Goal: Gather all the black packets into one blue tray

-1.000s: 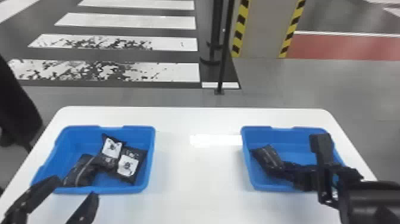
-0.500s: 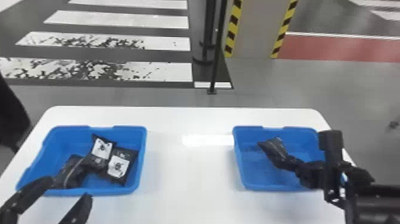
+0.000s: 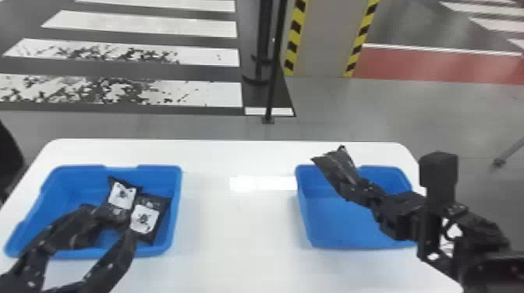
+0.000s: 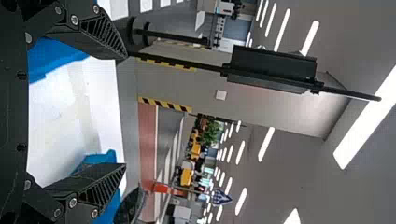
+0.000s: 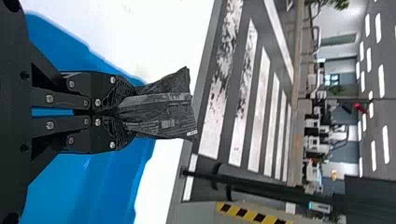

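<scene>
Pretty bright indoor lighting tbh. White glare streak (image 3: 263,183) across table (image 3: 234,226), faint soft shadow beside right tray (image 3: 312,218). Ceiling lights (image 4: 366,119) glow stark white in both wrist views, ceiling (image 4: 289,177) itself way dimmer. Soft sheen on floor (image 3: 409,111) too.

L. gripper (image 3: 111,225) and r. gripper (image 3: 371,195): blk. finish. L. fingers (image 4: 105,35) taper to narrow tips, slanted ribs w/ gaps. Screws (image 5: 50,99) (round, silvery) at finger linkages, both units. L. base plate (image 4: 14,112): blk., dark round holes. R. arm (image 3: 483,237): blk., boxy block (image 3: 438,169), approx. square; white patches (image 3: 453,230) adj. (markings or gaps, can't tell).
</scene>
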